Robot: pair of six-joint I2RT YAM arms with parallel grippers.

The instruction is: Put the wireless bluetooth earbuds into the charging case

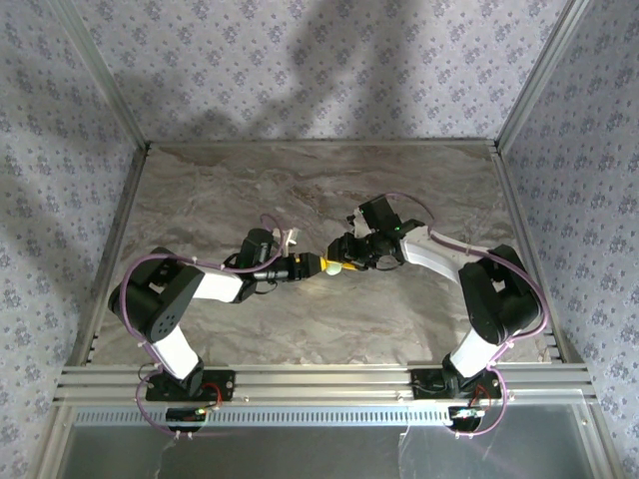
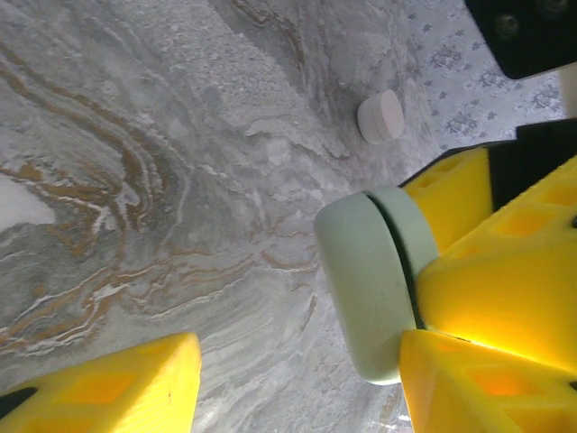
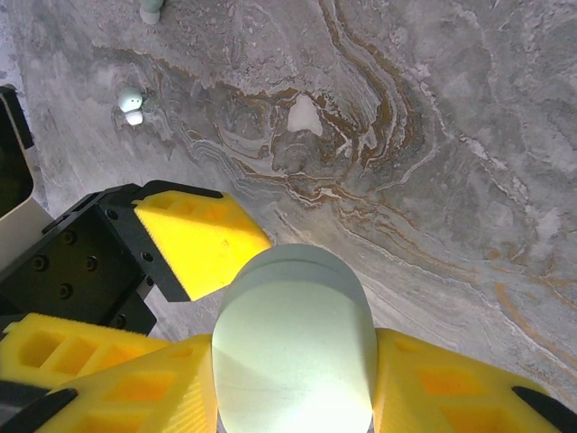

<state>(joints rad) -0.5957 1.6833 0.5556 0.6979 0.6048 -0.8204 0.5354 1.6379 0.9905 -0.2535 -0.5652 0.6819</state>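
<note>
The charging case, a smooth pale oval, is held off the table with my right gripper shut on its two sides. In the top view the case sits between the two arms' tips at mid-table. My left gripper is open around the case. One of its fingers lies against the case's end, and the other finger stands well apart from it. A small white earbud lies on the marble, and another small white rounded piece rests beyond the case.
The marbled tabletop is fenced by aluminium posts and patterned walls. The two arms meet nose to nose at the centre, left gripper facing right gripper. A pale object shows partly at the right wrist view's top edge.
</note>
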